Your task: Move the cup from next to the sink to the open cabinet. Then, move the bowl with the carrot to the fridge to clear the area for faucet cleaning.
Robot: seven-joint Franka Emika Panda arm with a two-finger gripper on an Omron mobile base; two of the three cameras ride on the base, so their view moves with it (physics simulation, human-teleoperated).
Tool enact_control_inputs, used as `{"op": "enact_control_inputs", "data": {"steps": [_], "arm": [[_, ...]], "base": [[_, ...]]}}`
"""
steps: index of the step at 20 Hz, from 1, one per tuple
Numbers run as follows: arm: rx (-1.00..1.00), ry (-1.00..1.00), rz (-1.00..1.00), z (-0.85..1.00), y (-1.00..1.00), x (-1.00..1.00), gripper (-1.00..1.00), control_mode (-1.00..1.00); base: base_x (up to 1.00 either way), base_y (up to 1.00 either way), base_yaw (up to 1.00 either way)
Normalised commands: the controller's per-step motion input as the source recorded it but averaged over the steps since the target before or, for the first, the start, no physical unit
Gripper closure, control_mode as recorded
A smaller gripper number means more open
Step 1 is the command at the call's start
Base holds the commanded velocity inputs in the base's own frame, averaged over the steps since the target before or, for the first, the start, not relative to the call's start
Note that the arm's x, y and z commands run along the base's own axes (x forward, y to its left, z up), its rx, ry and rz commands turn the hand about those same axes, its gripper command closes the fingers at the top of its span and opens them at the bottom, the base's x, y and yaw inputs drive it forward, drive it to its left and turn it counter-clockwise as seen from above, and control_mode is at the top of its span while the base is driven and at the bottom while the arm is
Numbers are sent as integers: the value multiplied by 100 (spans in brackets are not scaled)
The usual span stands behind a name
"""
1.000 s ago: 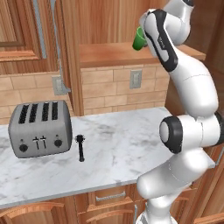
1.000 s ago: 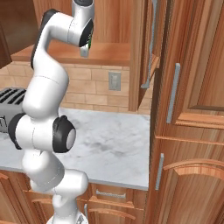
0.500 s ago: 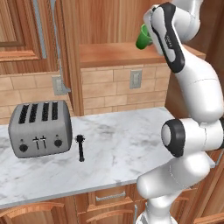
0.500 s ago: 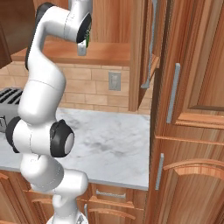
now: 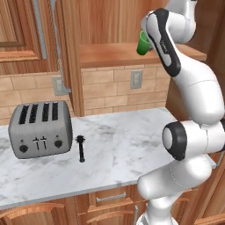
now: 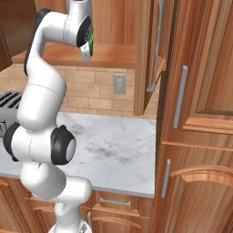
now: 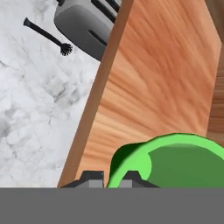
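Jaws pinching the green cup's (image 5: 143,42) rim, right down at the open cabinet's shelf (image 5: 110,53), toaster (image 5: 40,128) far left on the bench (image 5: 118,151).

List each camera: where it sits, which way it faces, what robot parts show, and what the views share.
Left base view: behind the arm's left, facing the counter, toaster and open cabinet; the arm rises at right, cup beside it.
Right base view: behind the arm's right, facing the same counter; arm at left.
Hand view: on the hand, looking down past the shelf; gripper shut on the cup.
Shared: cup, shelf, toaster.
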Motion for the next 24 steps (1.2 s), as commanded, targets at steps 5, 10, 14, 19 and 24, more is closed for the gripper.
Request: {"op": "enact_control_inputs", "data": {"steps": [5, 10, 14, 19, 24], "arm": [[-6, 6, 0, -8, 0, 23, 100, -100], [0, 8, 0, -1, -3, 50, 100, -100], [-1, 2, 0, -9, 0, 33, -100, -100], [0, -6, 0, 6, 0, 9, -100, -100], [-4, -22, 0, 24, 0, 0, -100, -100]], "base": [[0, 0, 0], [0, 0, 0], [0, 0, 0], [0, 0, 0], [0, 0, 0]]}}
